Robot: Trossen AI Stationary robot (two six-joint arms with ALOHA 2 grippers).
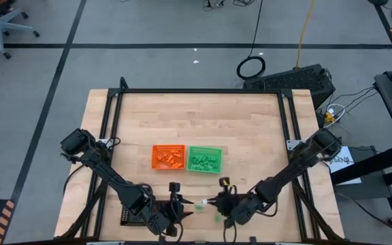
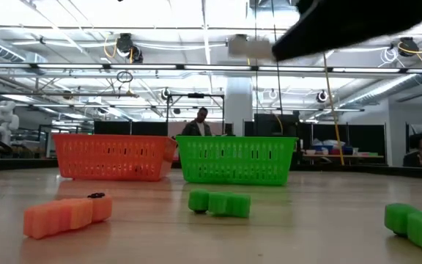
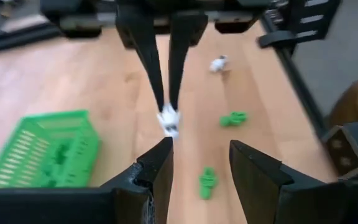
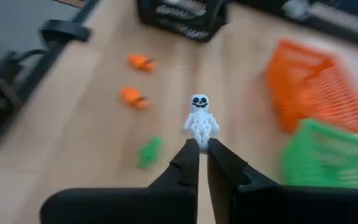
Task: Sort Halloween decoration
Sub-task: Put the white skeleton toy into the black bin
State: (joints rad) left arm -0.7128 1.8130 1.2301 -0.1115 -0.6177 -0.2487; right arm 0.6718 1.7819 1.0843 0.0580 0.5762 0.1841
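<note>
right gripper (image 4: 199,151) — white skeleton (image 4: 201,122) at fingertips

Two square baskets sit side by side: one orange basket (image 1: 168,156) and one green basket (image 1: 204,159). Loose pieces in the right wrist view: one white skeleton (image 4: 200,120), two orange trinkets (image 4: 133,97), one green trinket (image 4: 148,151). One black tray (image 4: 185,17).
</note>
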